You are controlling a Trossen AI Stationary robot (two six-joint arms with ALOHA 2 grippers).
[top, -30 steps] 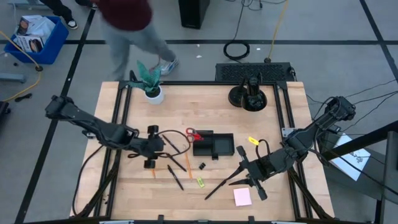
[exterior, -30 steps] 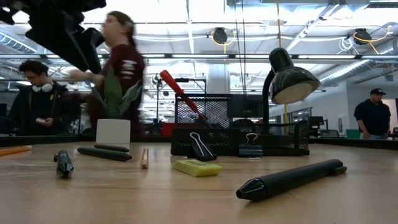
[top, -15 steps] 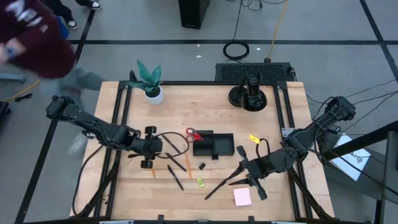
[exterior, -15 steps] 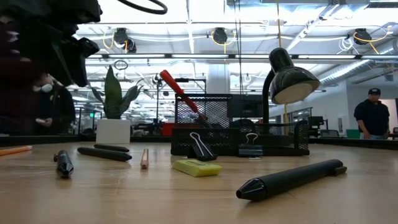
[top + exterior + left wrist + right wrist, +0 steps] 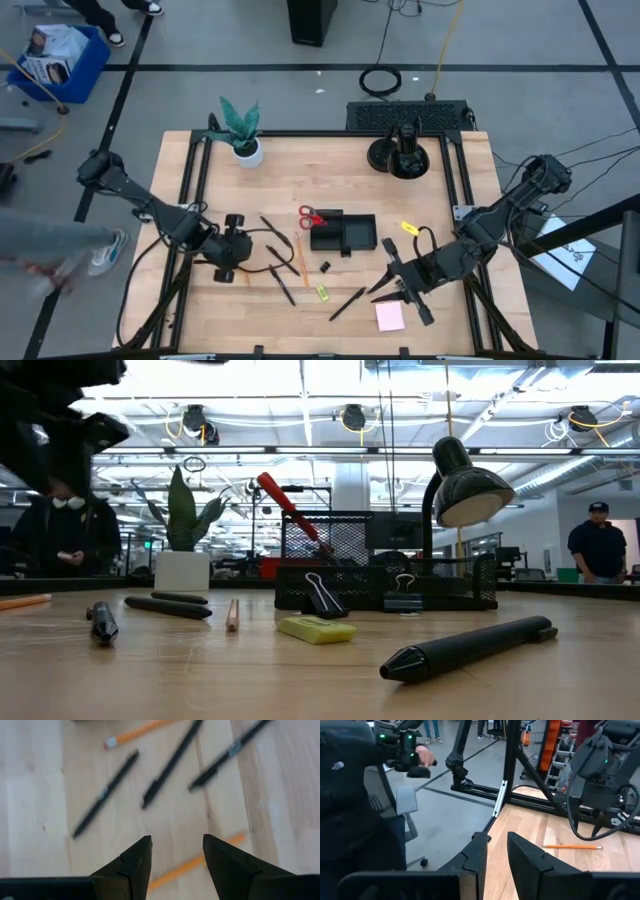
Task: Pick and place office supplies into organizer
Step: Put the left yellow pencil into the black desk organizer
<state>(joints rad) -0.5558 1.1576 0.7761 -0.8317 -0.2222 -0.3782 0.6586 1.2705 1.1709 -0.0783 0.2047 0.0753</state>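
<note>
The black organizer (image 5: 343,233) stands mid-table, with the red-handled scissors (image 5: 310,215) sticking up from its left end. Black pens (image 5: 283,285) (image 5: 348,303), orange pencils (image 5: 302,262), a black clip (image 5: 326,267), a yellow-green piece (image 5: 322,292) and a pink sticky pad (image 5: 390,316) lie on the wood. My left gripper (image 5: 238,262) hangs open left of the pens, tilted down over an orange pencil (image 5: 195,865). My right gripper (image 5: 392,283) hovers open right of the near pen, almost level, and nothing is between its fingers (image 5: 496,851).
A plant in a white pot (image 5: 240,135) stands at the far left and a round black lamp stand (image 5: 405,155) at the far right. A yellow item (image 5: 407,226) lies right of the organizer. A blurred person (image 5: 50,255) passes left of the table, and others stand behind (image 5: 600,550).
My left gripper has swung toward the table's near left corner, away from the pens, and tipped further down, staying open. A person has walked from the table's far side round to its left. My right gripper has kept still.
</note>
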